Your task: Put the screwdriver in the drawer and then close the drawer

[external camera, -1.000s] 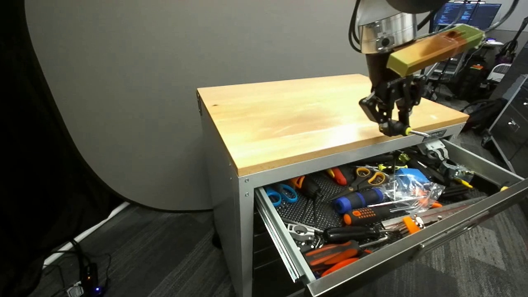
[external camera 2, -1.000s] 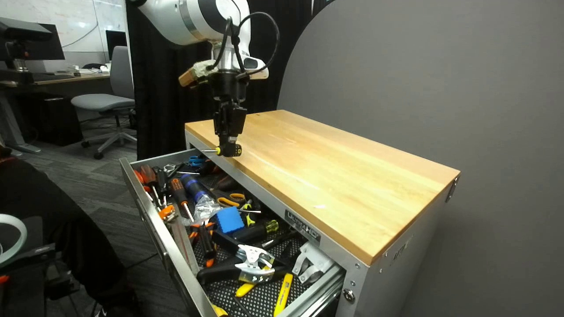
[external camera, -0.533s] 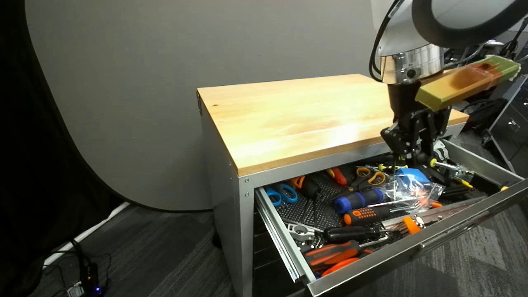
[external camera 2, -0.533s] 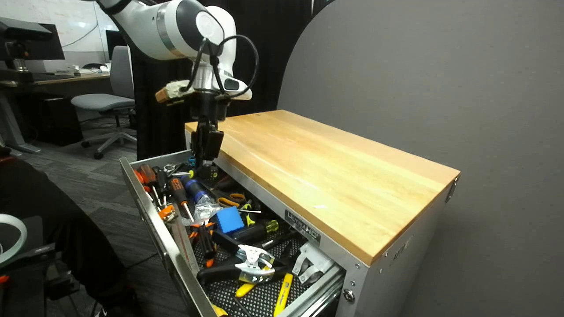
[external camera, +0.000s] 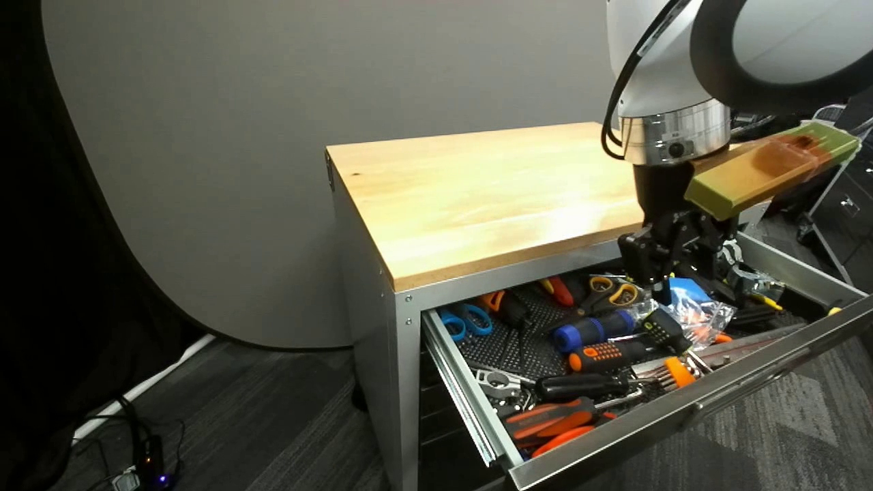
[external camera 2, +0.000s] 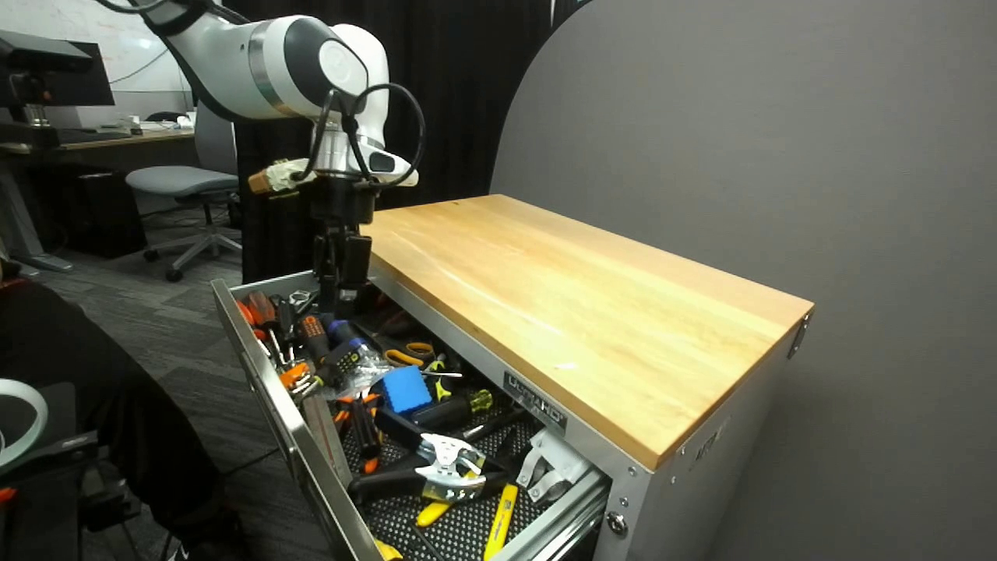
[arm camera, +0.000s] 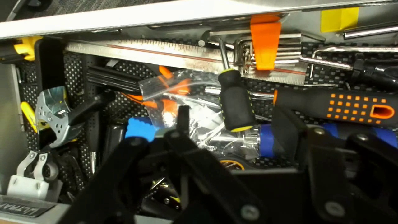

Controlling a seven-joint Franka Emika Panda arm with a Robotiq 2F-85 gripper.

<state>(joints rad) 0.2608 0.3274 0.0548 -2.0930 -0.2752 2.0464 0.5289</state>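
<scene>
The stubby screwdriver (external camera: 665, 329) lies in the open top drawer (external camera: 696, 404), on top of other tools. Its black handle with yellow spots also shows in an exterior view (external camera 2: 340, 360). In the wrist view the screwdriver (arm camera: 235, 104) rests across an orange-dotted screwdriver's shaft and a plastic bag, its shaft pointing towards the drawer front (arm camera: 124, 17). My gripper (arm camera: 233, 124) is open, with its fingers apart and nothing between them. In both exterior views the gripper (external camera: 694, 290) hangs over the drawer, just above the tools and apart from the screwdriver. The drawer (external camera 2: 273, 405) stands pulled far out.
The drawer holds many tools: blue-handled scissors (external camera: 466, 320), an orange-dotted screwdriver (external camera: 607, 356), a blue block (external camera 2: 406, 389) and a spring clamp (external camera 2: 450, 460). The wooden cabinet top (external camera 2: 561, 296) stands beside and above the drawer. A person's dark-clothed leg (external camera 2: 117, 405) is near the drawer front.
My gripper has moved down from above the cabinet edge into the drawer area and opened. The screwdriver, held before, now lies on the tools in the drawer. The drawer has not moved.
</scene>
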